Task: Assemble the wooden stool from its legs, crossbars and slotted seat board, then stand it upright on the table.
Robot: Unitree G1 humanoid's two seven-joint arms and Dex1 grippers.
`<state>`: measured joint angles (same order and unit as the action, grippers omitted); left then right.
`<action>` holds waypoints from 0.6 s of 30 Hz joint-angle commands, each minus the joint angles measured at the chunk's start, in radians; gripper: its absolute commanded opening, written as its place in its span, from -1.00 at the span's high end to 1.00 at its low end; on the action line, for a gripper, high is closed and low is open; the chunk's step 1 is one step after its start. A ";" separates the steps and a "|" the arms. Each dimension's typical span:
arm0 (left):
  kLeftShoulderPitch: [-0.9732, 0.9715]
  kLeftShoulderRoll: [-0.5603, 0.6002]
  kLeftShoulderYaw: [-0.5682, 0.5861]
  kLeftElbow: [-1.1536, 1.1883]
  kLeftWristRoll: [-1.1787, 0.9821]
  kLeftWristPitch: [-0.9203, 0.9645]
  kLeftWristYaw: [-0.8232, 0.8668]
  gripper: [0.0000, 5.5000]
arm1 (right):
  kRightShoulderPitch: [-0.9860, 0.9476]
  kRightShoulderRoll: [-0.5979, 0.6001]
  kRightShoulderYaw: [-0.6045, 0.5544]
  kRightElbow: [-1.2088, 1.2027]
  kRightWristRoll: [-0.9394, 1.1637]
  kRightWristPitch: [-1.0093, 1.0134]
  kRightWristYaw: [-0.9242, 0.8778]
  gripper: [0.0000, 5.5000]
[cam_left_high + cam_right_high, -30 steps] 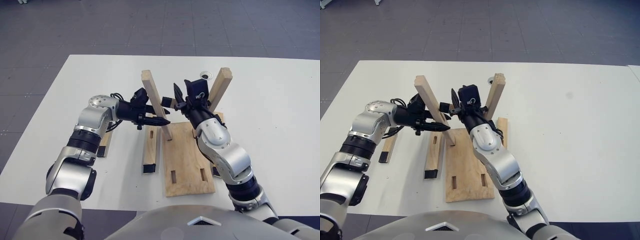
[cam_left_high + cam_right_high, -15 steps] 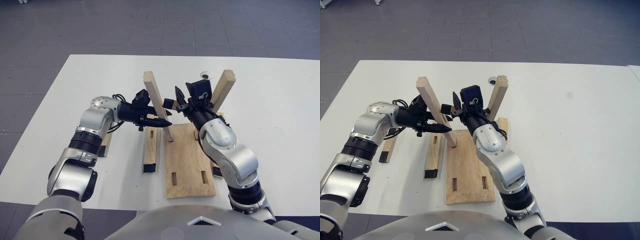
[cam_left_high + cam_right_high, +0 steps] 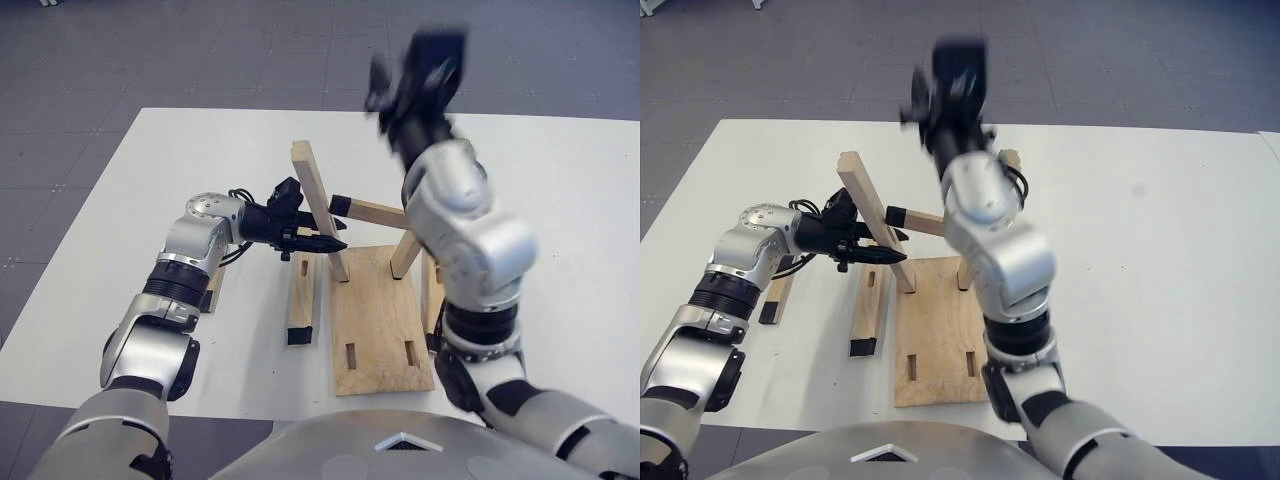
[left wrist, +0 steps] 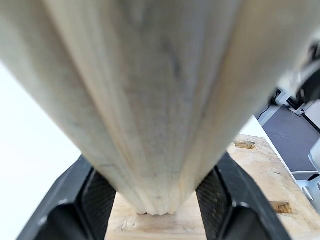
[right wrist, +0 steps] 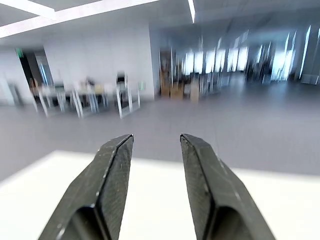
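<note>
The slotted seat board lies flat on the white table. Two wooden legs rise from its far end. My left gripper is shut on the tilted left leg, which sits between its pads in the left wrist view. A crossbar with a black end runs from that leg toward the right leg, which is mostly hidden behind my right arm. My right gripper is raised high above the legs, open and holding nothing.
A spare leg with a black end lies left of the board. Another wooden piece lies under my left forearm. A further piece lies along the board's right edge. The table's right side is bare.
My right arm has swung up and away from the crossbar and legs, its gripper now high above them. The left gripper keeps its hold on the left leg.
</note>
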<state>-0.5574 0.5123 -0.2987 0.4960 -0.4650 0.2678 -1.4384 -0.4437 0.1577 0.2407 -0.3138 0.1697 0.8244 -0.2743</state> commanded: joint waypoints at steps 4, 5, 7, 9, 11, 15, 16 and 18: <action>0.124 -0.015 -0.102 0.082 0.149 0.063 0.061 0.25 | 0.481 -0.005 0.103 0.275 -0.007 -0.187 -0.004 0.37; 0.122 -0.018 -0.103 0.084 0.149 0.063 0.062 0.25 | 0.478 -0.014 0.096 0.270 -0.002 -0.197 -0.005 0.37; 0.119 -0.020 -0.103 0.084 0.150 0.062 0.062 0.25 | 0.468 -0.023 0.088 0.254 0.008 -0.213 -0.008 0.37; 0.121 -0.017 -0.102 0.081 0.148 0.064 0.062 0.25 | 0.443 -0.016 0.096 0.196 0.020 -0.218 -0.012 0.37; 0.125 -0.015 -0.100 0.083 0.148 0.062 0.061 0.25 | 0.320 0.014 0.091 0.034 0.044 -0.173 -0.024 0.37; 0.122 -0.021 -0.100 0.097 0.150 0.057 0.065 0.25 | -0.015 0.088 0.020 -0.139 0.083 -0.070 -0.056 0.37; 0.119 -0.023 -0.099 0.100 0.150 0.056 0.065 0.25 | -0.061 0.101 0.004 -0.134 0.090 -0.055 -0.064 0.37; 0.114 -0.025 -0.100 0.103 0.151 0.056 0.064 0.25 | -0.126 0.138 -0.011 -0.087 0.091 -0.054 -0.080 0.37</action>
<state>-0.5486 0.4819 -0.3121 0.5017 -0.4656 0.2660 -1.4388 -0.4813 0.1577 0.2602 -0.4444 0.2596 0.7417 -0.3243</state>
